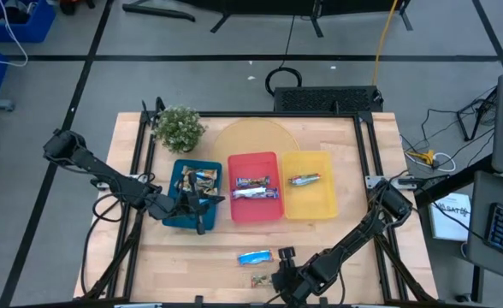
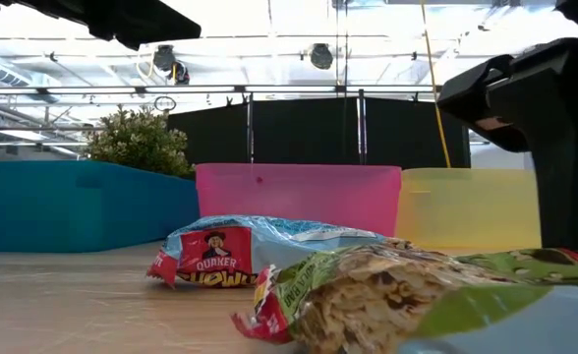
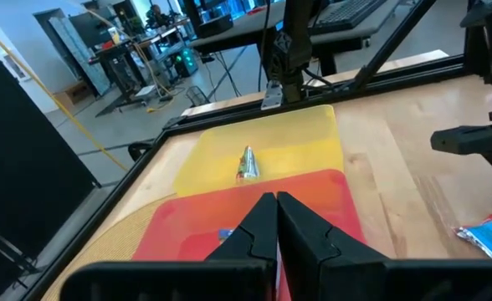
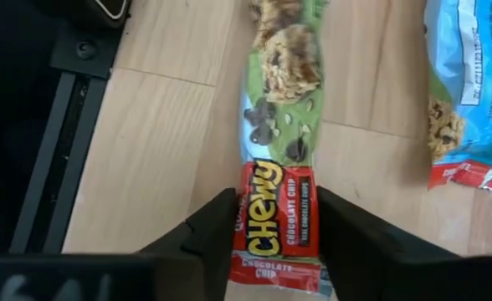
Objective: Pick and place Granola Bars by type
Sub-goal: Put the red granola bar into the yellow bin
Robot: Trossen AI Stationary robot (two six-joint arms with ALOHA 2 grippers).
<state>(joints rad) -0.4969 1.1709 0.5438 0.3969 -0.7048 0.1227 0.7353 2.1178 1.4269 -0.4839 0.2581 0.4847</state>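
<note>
The granola bars lay partly sorted and partly loose on the bench. Two were still loose near the bench's front edge: a green-and-red chocolate chip bar (image 4: 278,159) lying flat on the wood, and a blue-wrapped bar (image 1: 255,256) just beside it, a little farther from the edge. The right gripper (image 4: 275,221) was down over the green bar, its two fingers (image 4: 197,234) set on either side of the red end of the wrapper, close against it; whether they had actually clamped it could not be told. In the low view that bar (image 2: 387,295) filled the foreground, with the blue one (image 2: 235,251) behind it.

Farther back, three trays stood side by side across the middle of the bench. The blue tray (image 1: 176,216) held several dark and tan bars, the red tray (image 1: 253,160) held two bars, and the yellow tray (image 1: 320,201) held one (image 1: 304,179). The left gripper (image 3: 276,217) hung at the blue tray's front right corner, beside the red tray, its fingers pressed together with nothing between them.

A small potted plant (image 1: 180,127) stood near the bench's back left corner, behind the blue tray.
</note>
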